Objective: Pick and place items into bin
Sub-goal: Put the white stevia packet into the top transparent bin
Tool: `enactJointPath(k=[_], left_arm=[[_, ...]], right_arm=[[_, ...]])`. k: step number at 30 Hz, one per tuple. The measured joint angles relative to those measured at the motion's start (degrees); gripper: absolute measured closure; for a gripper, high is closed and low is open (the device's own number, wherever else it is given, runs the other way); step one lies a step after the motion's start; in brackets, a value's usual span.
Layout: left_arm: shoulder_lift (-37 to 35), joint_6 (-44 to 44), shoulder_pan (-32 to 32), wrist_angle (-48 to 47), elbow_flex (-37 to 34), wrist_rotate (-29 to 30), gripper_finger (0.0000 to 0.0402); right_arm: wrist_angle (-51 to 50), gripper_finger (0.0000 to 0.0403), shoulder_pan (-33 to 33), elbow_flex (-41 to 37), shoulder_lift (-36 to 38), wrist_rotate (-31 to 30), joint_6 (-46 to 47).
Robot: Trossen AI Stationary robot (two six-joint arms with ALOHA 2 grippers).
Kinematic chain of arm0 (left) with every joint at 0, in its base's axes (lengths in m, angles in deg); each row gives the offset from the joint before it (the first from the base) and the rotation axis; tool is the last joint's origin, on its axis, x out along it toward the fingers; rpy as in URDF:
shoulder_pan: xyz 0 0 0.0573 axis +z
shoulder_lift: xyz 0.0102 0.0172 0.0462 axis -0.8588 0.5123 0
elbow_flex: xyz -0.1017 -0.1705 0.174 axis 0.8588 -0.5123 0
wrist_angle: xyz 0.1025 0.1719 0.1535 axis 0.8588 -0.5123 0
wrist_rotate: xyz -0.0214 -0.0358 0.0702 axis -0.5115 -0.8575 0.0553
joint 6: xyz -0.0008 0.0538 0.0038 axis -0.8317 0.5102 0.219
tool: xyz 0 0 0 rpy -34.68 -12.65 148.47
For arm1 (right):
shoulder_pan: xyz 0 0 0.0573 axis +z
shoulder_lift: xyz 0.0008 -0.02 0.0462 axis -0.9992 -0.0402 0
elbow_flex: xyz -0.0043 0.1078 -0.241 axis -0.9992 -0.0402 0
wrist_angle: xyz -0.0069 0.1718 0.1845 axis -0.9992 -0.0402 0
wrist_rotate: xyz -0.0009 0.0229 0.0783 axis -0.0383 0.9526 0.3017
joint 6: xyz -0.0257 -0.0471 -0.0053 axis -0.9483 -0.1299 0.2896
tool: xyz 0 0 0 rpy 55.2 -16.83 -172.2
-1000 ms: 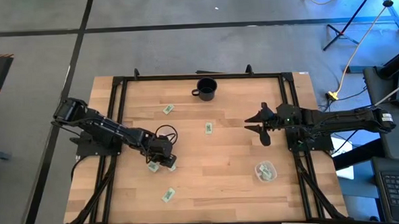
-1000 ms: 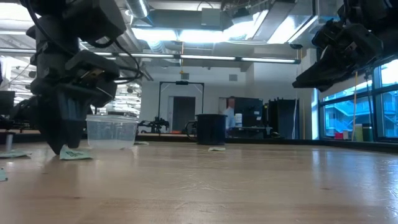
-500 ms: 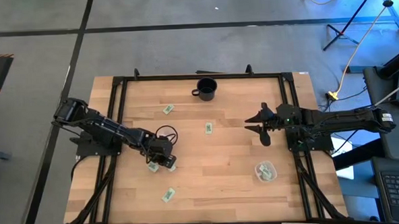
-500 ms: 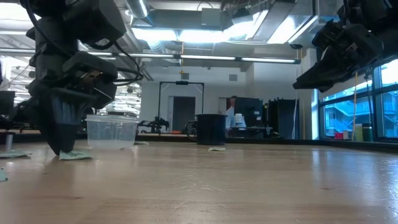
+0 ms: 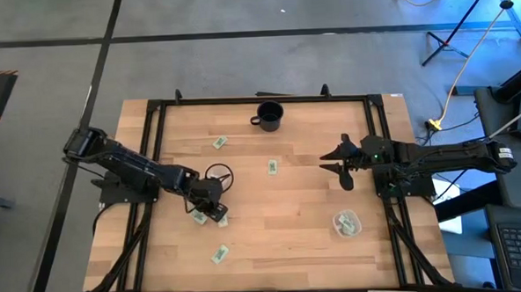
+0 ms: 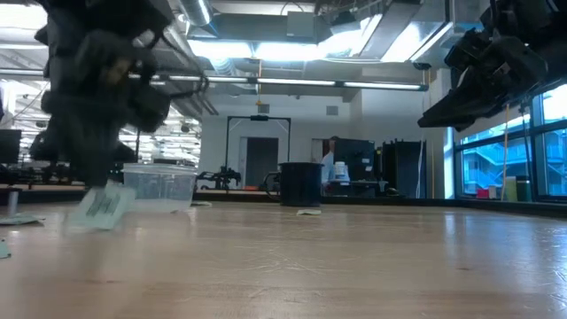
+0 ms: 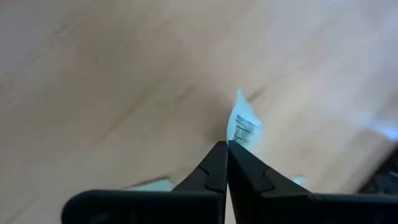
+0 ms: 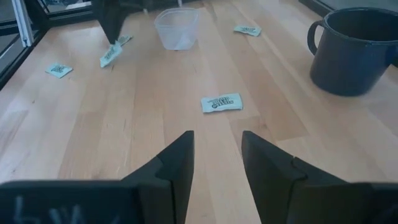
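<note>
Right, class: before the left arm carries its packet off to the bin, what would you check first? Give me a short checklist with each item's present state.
1. Left hand shut on a packet: ok; the fingers are pinched together with the packet sticking out past the tips.
2. Packet clear of the table: ok; in the low view it hangs tilted just above the wood.
3. Grip secure: cannot tell; only an edge seems pinched.
4. Bin location: the clear tub stands open and upright on the table: ok.
5. Right hand out of the way: ok; it hovers open across the table near the black mug.
6. Second packet stuck to the first: cannot tell.
</note>
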Motion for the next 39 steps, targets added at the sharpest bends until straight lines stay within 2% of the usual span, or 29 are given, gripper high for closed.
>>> enactJointPath(k=[4,6,12,17,27,39], left_arm=[[-6.8,1.8,0.0,0.0,0.0,0.8,0.0399],[-10.8,2.5,0.0,0.0,0.0,3.1,0.0399],[-22.6,5.8,1.0,-4.5,0.0,19.3,0.0399],[-27.8,6.0,4.0,-10.5,0.0,25.8,0.0399],[-26.4,9.4,10.1,-13.3,0.0,25.7,0.0399],[-18.0,10.9,13.4,-13.6,0.0,22.3,0.0399]], right_arm=[[0.0,0.0265,0.0,0.0,0.0,0.0,0.0],[0.0,0.0265,0.0,0.0,0.0,0.0,0.0],[0.0,0.0265,0.0,0.0,0.0,0.0,-0.1],[0.0,0.0265,0.0,0.0,0.0,0.0,-0.1],[0.0,0.0265,0.0,0.0,0.0,0.0,-0.1],[0.0,0.0265,0.0,0.0,0.0,0.0,-0.1]])
